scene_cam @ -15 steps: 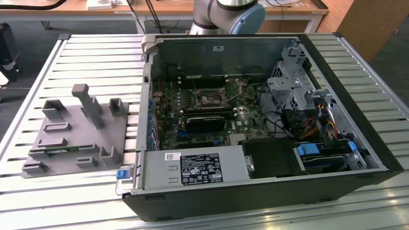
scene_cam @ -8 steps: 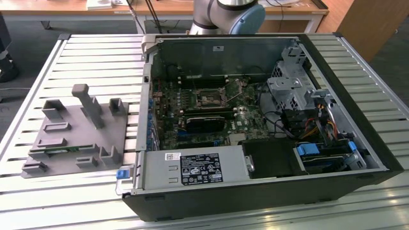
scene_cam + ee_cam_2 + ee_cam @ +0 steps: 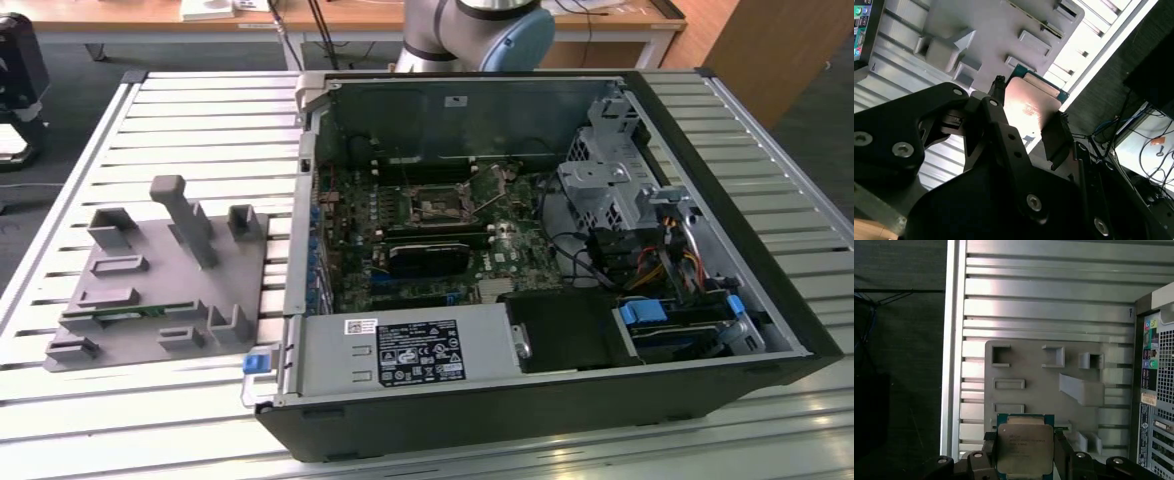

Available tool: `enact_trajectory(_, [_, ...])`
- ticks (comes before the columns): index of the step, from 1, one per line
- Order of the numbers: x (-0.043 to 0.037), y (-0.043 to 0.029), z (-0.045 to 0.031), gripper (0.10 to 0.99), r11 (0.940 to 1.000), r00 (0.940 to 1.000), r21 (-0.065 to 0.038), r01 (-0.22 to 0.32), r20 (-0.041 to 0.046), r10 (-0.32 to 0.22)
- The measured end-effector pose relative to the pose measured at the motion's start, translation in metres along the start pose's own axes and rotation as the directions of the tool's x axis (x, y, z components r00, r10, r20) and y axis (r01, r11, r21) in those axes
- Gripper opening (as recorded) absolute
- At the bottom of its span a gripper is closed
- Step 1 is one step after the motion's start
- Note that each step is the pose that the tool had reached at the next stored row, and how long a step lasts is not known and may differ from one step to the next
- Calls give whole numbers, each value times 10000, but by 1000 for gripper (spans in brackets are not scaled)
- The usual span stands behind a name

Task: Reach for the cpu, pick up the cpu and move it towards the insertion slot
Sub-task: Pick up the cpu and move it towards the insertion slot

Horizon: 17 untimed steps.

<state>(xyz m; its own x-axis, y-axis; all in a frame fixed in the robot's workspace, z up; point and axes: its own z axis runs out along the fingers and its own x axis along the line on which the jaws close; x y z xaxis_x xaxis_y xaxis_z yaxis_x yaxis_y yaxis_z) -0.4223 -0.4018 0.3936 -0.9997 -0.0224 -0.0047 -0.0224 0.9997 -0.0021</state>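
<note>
Black case (image 3: 747, 200), grey fixture (image 3: 147, 290), gripped cpu (image 3: 1025, 445).
Exterior view placed the slot (image 3: 439, 203) inside the case, well apart from the fixture; both wrist views gave the gripper (image 3: 1025, 452) above the fixture, jaws clamped on the cpu's opposite edges, probably to keep it flat.

Exterior view high over case (image 3: 454, 100), both wrist views close above fixture (image 3: 999, 30) (image 3: 1029, 375)

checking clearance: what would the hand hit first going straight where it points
Probably the grey plastic fixture plate, straight beyond the silvery square cpu the hand grips; depth is unclear.
</note>
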Motion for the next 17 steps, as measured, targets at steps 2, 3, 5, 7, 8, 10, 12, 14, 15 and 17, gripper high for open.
enact_trajectory(2, [-76,-1,0,541,10000,10000,0,0,0,0])
enact_trajectory(3, [-107,-2,0,541,10000,10000,1,0,0,0])
enact_trajectory(5, [-159,-3,1,541,10000,10000,0,1,0,-1])
enact_trajectory(7, [-211,-4,1,541,10000,10000,0,0,0,0])
enact_trajectory(8, [-238,-5,1,541,10000,10000,0,1,-1,-1])
enact_trajectory(10, [-295,-6,1,541,10000,10000,1,1,-2,-1])
enact_trajectory(12, [-352,-7,2,541,10000,10000,0,0,-3,0])
enact_trajectory(14, [-407,-9,2,541,10000,10000,0,0,-4,0])
enact_trajectory(15, [-433,-9,2,541,10000,10000,1,0,-5,0])
enact_trajectory(17, [-482,-10,3,541,10000,10000,-1,0,-5,0])
